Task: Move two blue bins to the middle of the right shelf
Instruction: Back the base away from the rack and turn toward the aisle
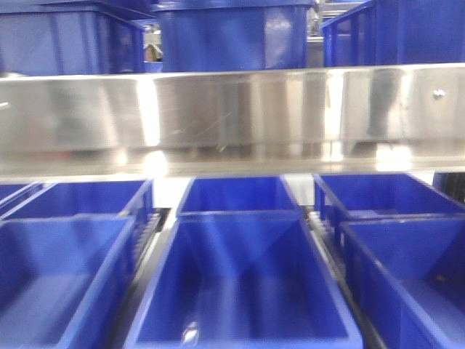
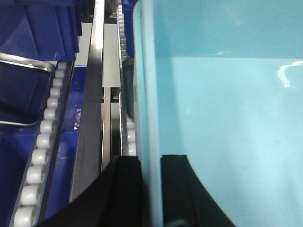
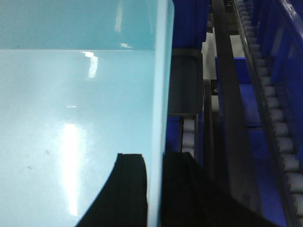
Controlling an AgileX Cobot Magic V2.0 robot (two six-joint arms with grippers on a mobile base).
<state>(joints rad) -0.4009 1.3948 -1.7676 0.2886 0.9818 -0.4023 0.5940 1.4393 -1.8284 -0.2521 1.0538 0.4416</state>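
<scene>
Probably a warehouse: steel-railed rack [image 1: 232, 109], roller tracks [image 2: 40, 142], rows of dark-blue bins [image 1: 240, 291].

Glossy smooth pale-blue plastic bin [image 2: 227, 118], mirror-like steel rail [image 1: 232, 109], shiny dark-blue bins [image 1: 240, 291]

Rack filled whole view. Wide brushed-steel front rail [image 1: 232, 109] ran straight across, bright glare patches on it from overhead light. Dark blue bins [image 1: 232, 36] stood on tier above. Open blue bins [image 1: 240, 283] sat in rows below. White roller tracks [image 2: 40, 151] and grey guide strips [image 2: 90, 118] ran between lanes.
</scene>
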